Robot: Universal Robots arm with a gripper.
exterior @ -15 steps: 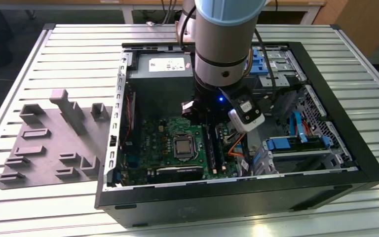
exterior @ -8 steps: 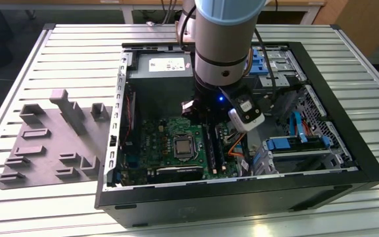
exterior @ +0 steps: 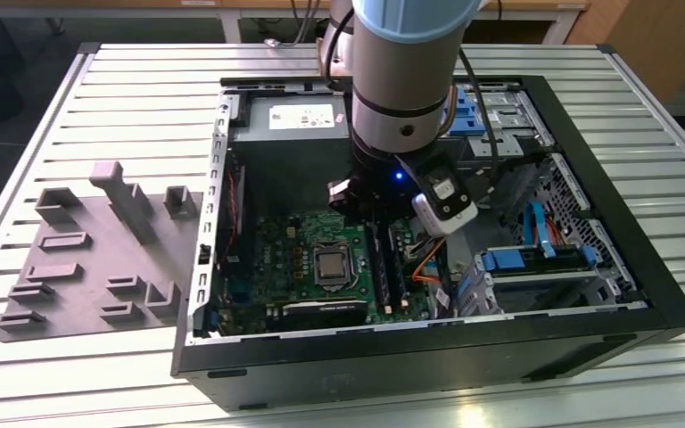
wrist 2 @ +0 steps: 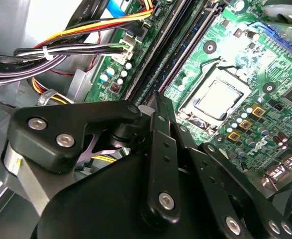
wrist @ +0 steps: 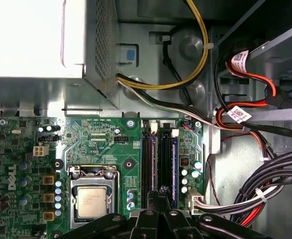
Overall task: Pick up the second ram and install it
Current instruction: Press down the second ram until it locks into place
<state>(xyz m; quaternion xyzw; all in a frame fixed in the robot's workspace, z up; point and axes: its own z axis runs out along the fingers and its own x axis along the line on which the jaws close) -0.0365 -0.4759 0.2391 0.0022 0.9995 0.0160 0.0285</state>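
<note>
Gripper (wrist: 158, 211) poised over motherboard (wrist: 101, 149) RAM slots (wrist: 158, 159) inside open PC case (exterior: 628, 241); fingers pinched together, grasp contents unclear; grey tray (exterior: 81, 267) alongside.

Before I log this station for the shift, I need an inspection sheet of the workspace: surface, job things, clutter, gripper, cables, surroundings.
Surface: slatted metal table carrying an open PC case.
Job things: ram stands in the slots beside the CPU on the motherboard, directly under the gripper.
Clutter: grey tray with raised blocks on the exterior view's left.
Gripper: gripper low over the ram slots; whether it grips, cannot tell.
Cables: yellow, black and red bundles routed beside the board, apart from the slots.
Surroundings: wooden furniture behind the table.
</note>
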